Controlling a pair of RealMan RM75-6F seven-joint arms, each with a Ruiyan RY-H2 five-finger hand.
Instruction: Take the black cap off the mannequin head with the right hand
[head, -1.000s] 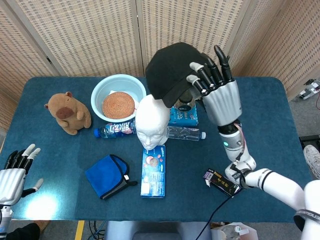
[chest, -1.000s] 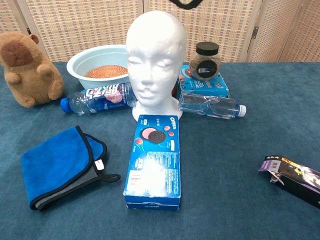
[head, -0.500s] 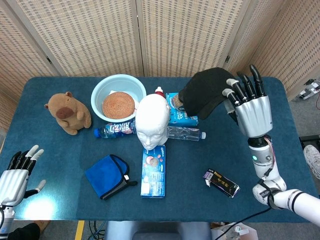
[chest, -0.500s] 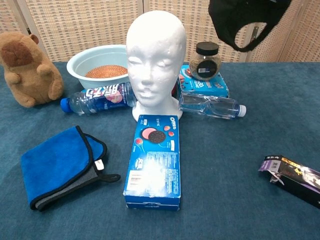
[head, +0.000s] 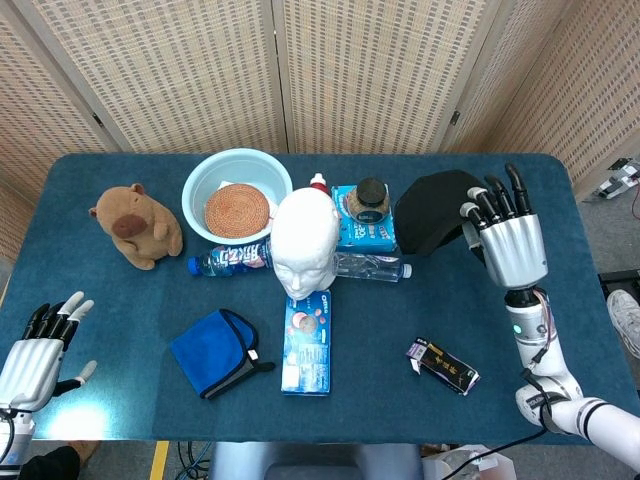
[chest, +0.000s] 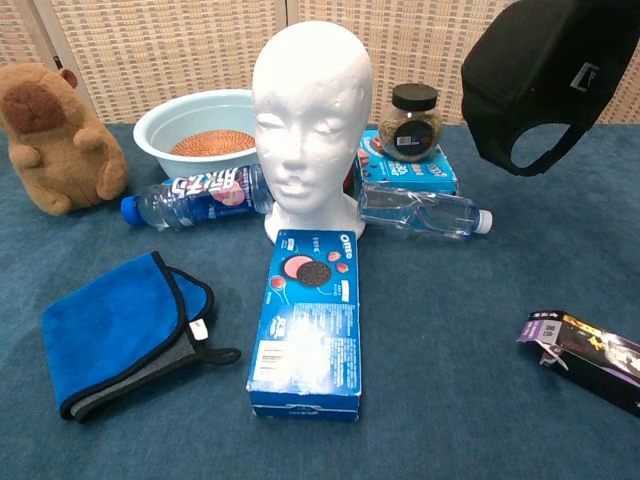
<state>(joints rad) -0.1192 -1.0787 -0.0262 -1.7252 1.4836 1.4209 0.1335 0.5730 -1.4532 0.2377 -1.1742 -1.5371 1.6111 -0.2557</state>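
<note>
The white mannequin head (head: 304, 243) (chest: 311, 125) stands bare at the table's middle. My right hand (head: 507, 240) holds the black cap (head: 433, 211) (chest: 545, 83) in the air to the right of the head, above the table's right side. In the chest view the cap hangs at the upper right with its strap opening facing down; the right hand itself is hidden there. My left hand (head: 36, 345) hovers above the near left edge of the table, fingers apart and holding nothing.
Around the head lie a light-blue bowl (head: 200, 185) with a woven coaster, two water bottles (head: 228, 260) (head: 372, 266), a jar (head: 371, 196) on a blue box, an Oreo box (head: 308, 343), a blue cloth (head: 214, 351), a plush capybara (head: 135, 225) and a dark packet (head: 443, 365).
My right hand has carried the cap from above the mannequin head over to the right and downward. The head now stands uncovered. The left hand barely shifted.
</note>
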